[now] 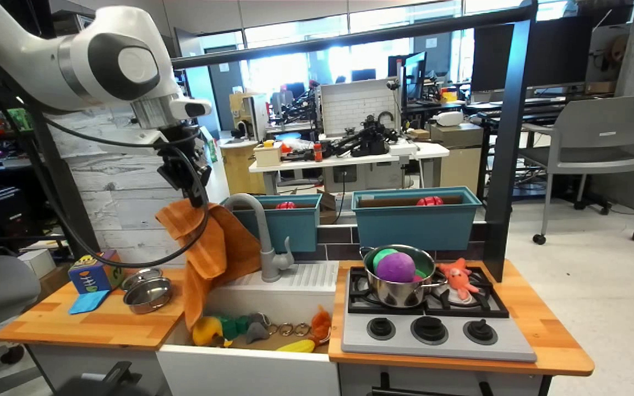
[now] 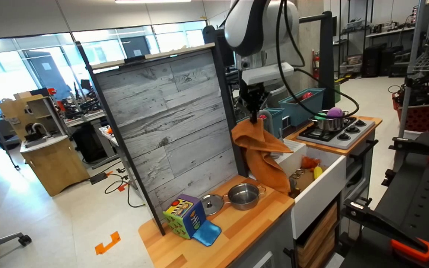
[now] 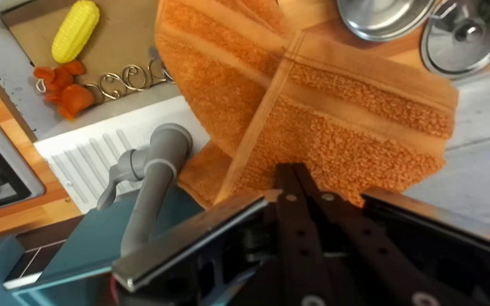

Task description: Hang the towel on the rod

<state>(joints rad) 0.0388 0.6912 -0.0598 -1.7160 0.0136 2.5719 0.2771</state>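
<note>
An orange towel [image 1: 203,245] hangs from my gripper [image 1: 196,200] in both exterior views, its lower folds reaching the sink and the counter edge. My gripper [image 2: 253,118] is shut on the upper part of the towel [image 2: 261,152]. In the wrist view the fingertips [image 3: 292,166] are together against the towel [image 3: 355,140], which spreads out beneath them. The black rod [image 1: 350,38] runs across the top of the kitchen frame, well above the towel and gripper. A far part of the rod [image 2: 310,18] shows in an exterior view; the arm hides the rest there.
A grey faucet [image 1: 264,236] stands close beside the towel. Teal bins [image 1: 413,225] sit behind the sink [image 1: 251,360], which holds toys. A pot [image 1: 399,294] with balls stands on the stove. A metal pan [image 2: 243,196] and a toy box [image 2: 185,216] rest near the wood panel [image 2: 169,111].
</note>
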